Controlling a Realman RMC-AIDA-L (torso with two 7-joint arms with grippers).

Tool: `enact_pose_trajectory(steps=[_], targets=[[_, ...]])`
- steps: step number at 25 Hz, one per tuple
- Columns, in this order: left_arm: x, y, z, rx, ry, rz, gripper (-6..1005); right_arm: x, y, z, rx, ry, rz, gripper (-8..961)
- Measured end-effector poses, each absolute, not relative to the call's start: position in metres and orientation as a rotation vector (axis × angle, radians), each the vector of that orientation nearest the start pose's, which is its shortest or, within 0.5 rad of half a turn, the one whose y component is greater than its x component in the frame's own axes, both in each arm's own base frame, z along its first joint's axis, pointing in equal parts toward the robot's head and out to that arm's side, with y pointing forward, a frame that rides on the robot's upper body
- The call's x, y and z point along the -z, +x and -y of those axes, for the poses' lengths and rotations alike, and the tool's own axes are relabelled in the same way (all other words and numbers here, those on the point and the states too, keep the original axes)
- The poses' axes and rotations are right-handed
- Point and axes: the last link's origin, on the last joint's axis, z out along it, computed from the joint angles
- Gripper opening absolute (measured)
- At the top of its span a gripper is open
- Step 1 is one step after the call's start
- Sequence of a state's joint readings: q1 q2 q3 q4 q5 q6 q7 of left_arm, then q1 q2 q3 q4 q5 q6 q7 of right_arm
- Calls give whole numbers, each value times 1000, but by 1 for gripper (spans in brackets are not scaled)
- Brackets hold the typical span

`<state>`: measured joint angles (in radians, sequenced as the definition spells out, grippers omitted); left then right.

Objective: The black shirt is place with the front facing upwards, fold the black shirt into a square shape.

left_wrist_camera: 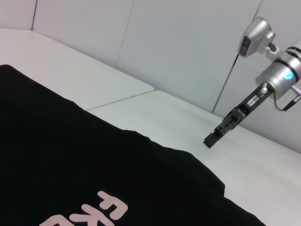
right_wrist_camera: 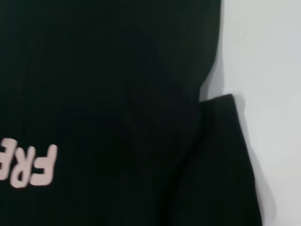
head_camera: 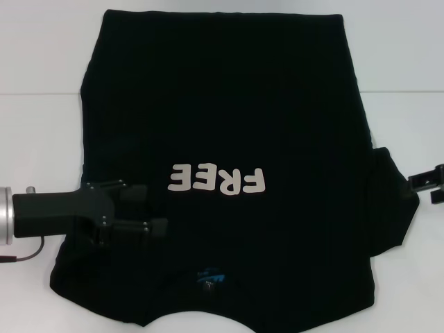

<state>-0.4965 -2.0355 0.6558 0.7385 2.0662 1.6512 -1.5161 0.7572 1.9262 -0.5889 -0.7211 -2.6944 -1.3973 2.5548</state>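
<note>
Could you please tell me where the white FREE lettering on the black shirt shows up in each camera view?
Head view: white FREE lettering mid-frame, just right of the left gripper.
Left wrist view: only part of it, at the bottom edge.
Right wrist view: cut off at the lower left edge.
Shared landmark: the black shirt.

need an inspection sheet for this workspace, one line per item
surface: white table, seam line across it.
job's things: black shirt flat, front up, white lettering, blue neck label nearest the robot; right sleeve spread out.
clutter: nothing seen.
grippers: left pincer open, over the shirt's left sleeve area; right pincer beside the right sleeve, off the cloth.
cables: thin wire under the left arm.
surroundings: white wall panels.
</note>
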Motion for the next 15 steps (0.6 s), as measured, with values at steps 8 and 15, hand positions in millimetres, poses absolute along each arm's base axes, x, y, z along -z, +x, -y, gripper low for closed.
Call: enact_pose_trajectory(steps=[8,15], targets=[[-29,-279,-321,622,-2738,760,950,-67,306,-406,60,-2003,-1710,795],[-29,-278,-322,622,-2738,757,951,-59,306,-407,74,-2011,-1696,795]])
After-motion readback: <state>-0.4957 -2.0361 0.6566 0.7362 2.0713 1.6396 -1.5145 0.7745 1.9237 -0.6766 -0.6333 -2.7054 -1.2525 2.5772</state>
